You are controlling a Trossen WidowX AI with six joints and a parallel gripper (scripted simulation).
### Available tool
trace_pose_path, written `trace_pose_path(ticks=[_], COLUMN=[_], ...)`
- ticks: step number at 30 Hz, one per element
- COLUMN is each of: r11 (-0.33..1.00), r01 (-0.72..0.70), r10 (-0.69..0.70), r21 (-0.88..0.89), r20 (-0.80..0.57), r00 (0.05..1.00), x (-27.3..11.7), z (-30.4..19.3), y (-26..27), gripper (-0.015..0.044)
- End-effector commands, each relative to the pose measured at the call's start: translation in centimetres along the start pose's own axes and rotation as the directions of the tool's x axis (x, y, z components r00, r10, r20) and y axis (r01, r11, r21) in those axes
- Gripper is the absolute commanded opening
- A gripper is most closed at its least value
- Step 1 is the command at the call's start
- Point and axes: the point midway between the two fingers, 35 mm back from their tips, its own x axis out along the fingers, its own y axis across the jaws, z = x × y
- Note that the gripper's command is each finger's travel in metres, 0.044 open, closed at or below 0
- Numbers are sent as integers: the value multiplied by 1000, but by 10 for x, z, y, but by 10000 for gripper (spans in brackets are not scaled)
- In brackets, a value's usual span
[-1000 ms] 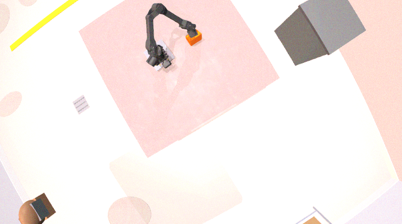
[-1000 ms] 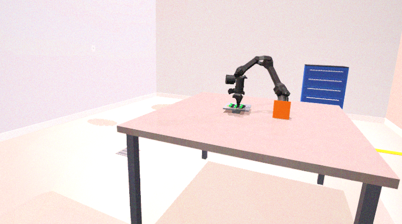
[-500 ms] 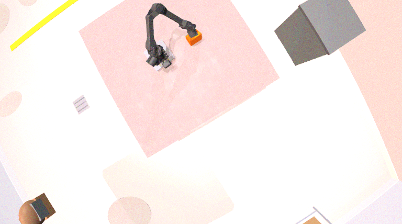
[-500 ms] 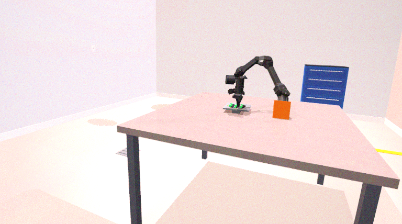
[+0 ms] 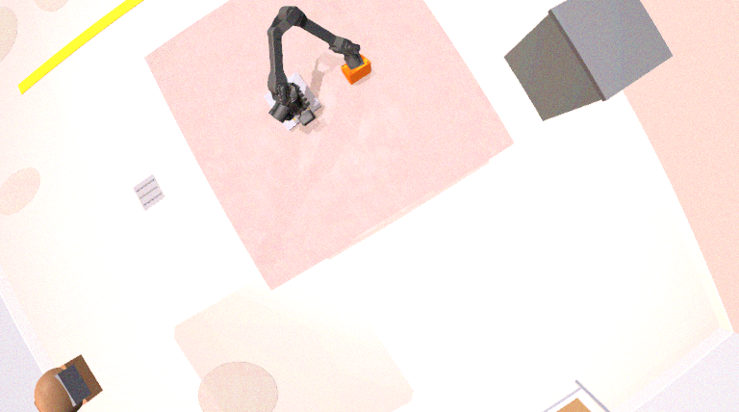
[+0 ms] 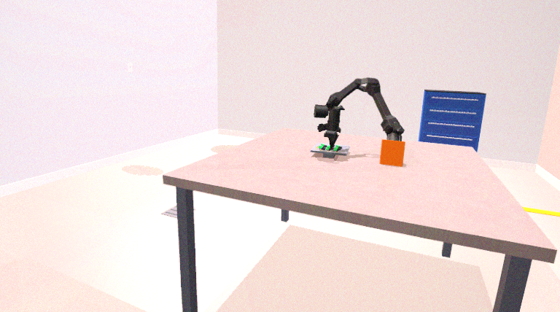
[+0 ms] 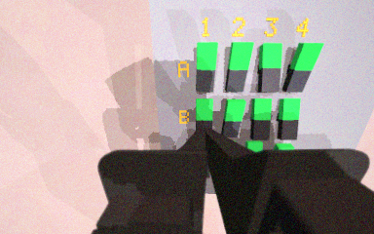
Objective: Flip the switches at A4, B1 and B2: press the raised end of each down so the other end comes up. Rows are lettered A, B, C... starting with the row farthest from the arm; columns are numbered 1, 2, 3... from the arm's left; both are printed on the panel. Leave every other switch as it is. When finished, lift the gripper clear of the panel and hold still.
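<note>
Grey panel [image 7: 331, 73], green rockers (yellow labels), jaws closed at B1 [image 7: 205, 111].

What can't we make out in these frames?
- Wrist: row C is mostly hidden behind the shut tool; its label and first two switches don't show.
- Wrist: the near end of B1 is covered by the tool tip, so contact can't be confirmed.
- Top: the panel sits under the arm; switches too small to read.
- Exterior: the panel is too small to tell any switch's tilt.
</note>
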Motion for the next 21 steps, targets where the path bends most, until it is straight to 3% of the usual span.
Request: trace_pose_path(ticks=[1,16,21], r11=[1000,1000,1000], r01=[4,4,-1], r10=[-4,-4,1], r21=[-2,-2,-1], r20=[3,3,-20], r00=[1000,1000,1000], x=[1,3,-51], z=[1,1,4], y=[-1,-1,1], gripper=[0,0,0])
